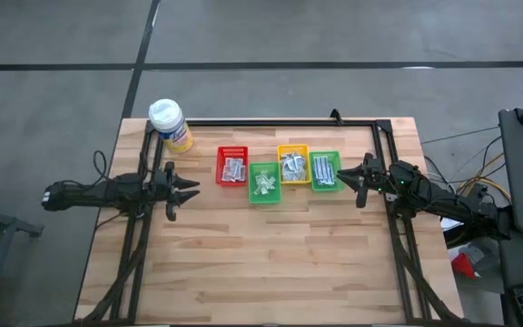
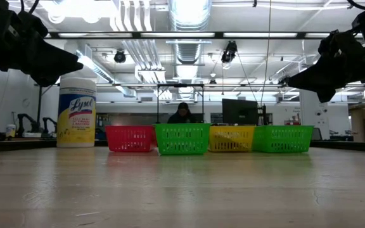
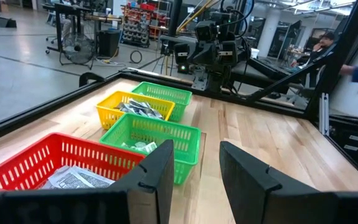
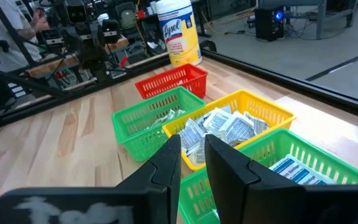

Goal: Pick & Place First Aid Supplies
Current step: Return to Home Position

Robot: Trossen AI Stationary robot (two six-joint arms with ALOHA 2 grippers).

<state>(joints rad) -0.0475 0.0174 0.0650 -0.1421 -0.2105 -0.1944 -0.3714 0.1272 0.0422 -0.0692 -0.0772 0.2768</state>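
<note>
The tabletop (image 1: 271, 263) carries one row of four baskets (image 1: 251, 182) running across from one arm to the other. The left pincer (image 1: 192, 188) hangs off the red end of that row, fingers parted and empty, while the right pincer (image 1: 343, 177) sits closer in, just beside the end green basket (image 1: 325, 154), narrowly parted and empty too. Every one of the first aid supplies (image 1: 292, 164) I can see lies inside the baskets between them, so I judge each arm need only draw back outward, away from the row.

Left gripper (image 1: 192, 189), right gripper (image 1: 343, 176) — raised, fingers parted
</note>
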